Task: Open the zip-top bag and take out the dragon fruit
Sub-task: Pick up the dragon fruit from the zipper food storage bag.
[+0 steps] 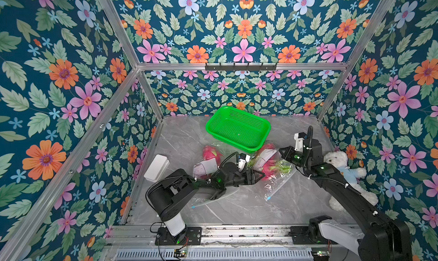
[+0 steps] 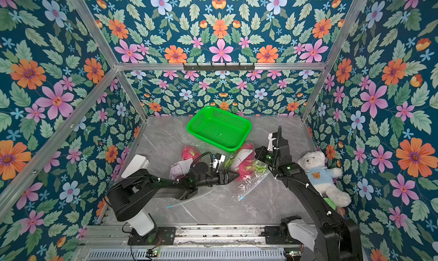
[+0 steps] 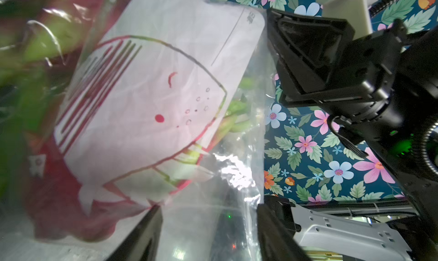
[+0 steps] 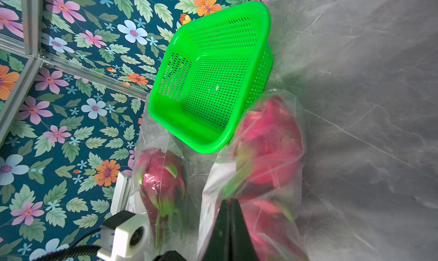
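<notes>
Pinching slick film to reach heavy fruit

The zip-top bag (image 1: 276, 184) lies on the surface (image 1: 237, 207) just beside the green basket (image 1: 244, 117). It holds dragon fruit (image 4: 270, 138) and a white paper label (image 3: 154, 93), and its blue slider (image 1: 267, 198) is at the end nearest the robot. I judge the film thin, floppy and slippery, so it wants pinching close to the zip edge, one lip per claw. The fruit looks firm, fairly heavy and easy to bruise, and is best taken around its middle, not by the leafy scales.

The right claw (image 4: 228, 206) is clenched on the film at the bag's far side, with the arm stretched forward and the claw turned inward. The left claw (image 1: 262, 174) reaches in low, forearm nearly level. Its jaws stand apart with film between them, grasping nothing yet. A second bag (image 1: 209, 153) of fruit sits beyond the left wrist.
</notes>
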Controlling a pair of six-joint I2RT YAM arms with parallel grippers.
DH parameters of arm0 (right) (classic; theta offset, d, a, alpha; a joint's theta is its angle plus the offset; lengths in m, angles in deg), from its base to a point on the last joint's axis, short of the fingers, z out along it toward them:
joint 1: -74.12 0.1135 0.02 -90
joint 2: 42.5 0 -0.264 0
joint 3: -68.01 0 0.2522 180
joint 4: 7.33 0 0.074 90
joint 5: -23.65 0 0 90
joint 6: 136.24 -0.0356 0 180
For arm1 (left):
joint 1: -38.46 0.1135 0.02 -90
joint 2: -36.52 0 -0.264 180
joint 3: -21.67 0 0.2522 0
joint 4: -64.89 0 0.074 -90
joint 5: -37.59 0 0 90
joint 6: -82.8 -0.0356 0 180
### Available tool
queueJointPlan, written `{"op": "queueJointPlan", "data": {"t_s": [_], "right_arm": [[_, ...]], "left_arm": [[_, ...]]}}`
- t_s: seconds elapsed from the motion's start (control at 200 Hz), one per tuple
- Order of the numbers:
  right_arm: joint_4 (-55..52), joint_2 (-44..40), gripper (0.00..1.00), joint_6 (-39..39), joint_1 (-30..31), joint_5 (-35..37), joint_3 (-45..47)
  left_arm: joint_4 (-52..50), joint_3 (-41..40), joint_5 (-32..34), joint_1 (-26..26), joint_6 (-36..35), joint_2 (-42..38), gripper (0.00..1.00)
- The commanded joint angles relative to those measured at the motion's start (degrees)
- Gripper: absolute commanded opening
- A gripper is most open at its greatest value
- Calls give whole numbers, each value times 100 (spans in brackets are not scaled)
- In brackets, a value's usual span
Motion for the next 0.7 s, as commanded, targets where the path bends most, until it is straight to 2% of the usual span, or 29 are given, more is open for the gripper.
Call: {"op": "queueJointPlan", "data": {"t_s": [0.0, 0.13, 0.24, 0.58, 0.605, 0.67, 0.695], "right_arm": [[46, -68, 0, 99, 4, -34, -9], [-45, -147, 0, 193, 1, -17, -7], [-122, -200, 0, 270, -4, 6, -23], [-642, -230, 0, 553, -1, 200, -232], [-649, -212, 0, 542, 0, 199, -258], [-631, -146, 0, 500, -5, 186, -309], [-610, -112, 0, 492, 2, 186, -334]], "left_arm": [[506, 120, -212, 2, 242, 201, 46], [565, 226, -352, 0, 286, 354, 25], [425, 293, -357, 6, 150, 325, 0], [-1441, 590, 108, 68, -1102, -410, 0], [-1593, 576, 94, 72, -1130, -434, 10], [-1770, 439, 40, 70, -1028, -467, 50], [-1794, 363, 28, 64, -930, -479, 59]]}}
